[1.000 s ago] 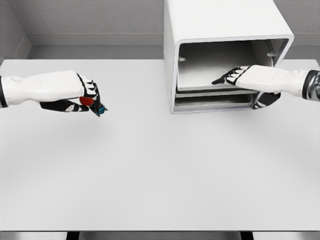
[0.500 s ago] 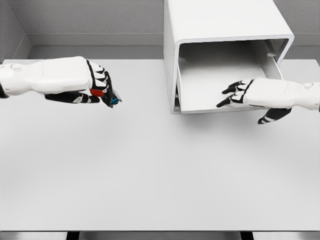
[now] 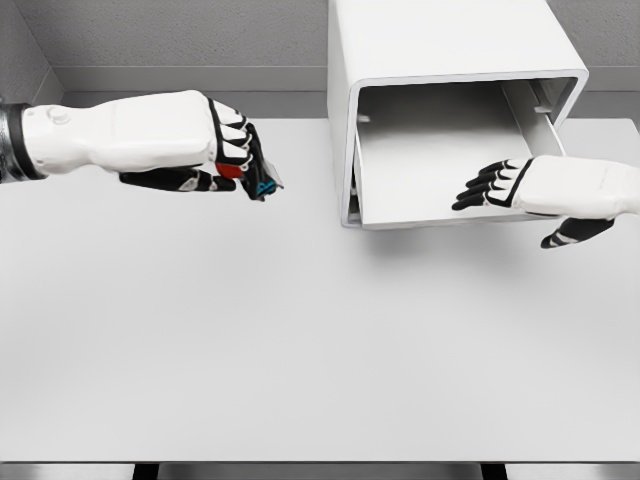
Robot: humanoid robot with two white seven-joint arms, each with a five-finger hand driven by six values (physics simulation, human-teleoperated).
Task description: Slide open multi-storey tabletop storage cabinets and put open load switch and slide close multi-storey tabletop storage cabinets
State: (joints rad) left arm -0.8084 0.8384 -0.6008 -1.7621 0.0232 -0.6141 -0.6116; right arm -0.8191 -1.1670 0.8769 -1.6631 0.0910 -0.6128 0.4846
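Observation:
The white storage cabinet (image 3: 450,50) stands at the back right of the table. Its top drawer (image 3: 440,175) is slid out toward me, showing a bare grey floor. My left hand (image 3: 235,160) hovers above the table left of the cabinet, fingers curled around the load switch (image 3: 255,180), a small dark part with red and blue bits showing between the fingers. My right hand (image 3: 500,185) is over the drawer's front right corner, fingers spread and holding nothing; I cannot tell whether it touches the drawer.
The white table (image 3: 300,340) stretches wide in front of the cabinet. A grey wall (image 3: 180,40) runs behind it. The table's front edge lies near the bottom of the view.
The drawer has slid out over the lower shelf. My right hand drew back to the right. My left hand carried the switch to the right, closer to the cabinet.

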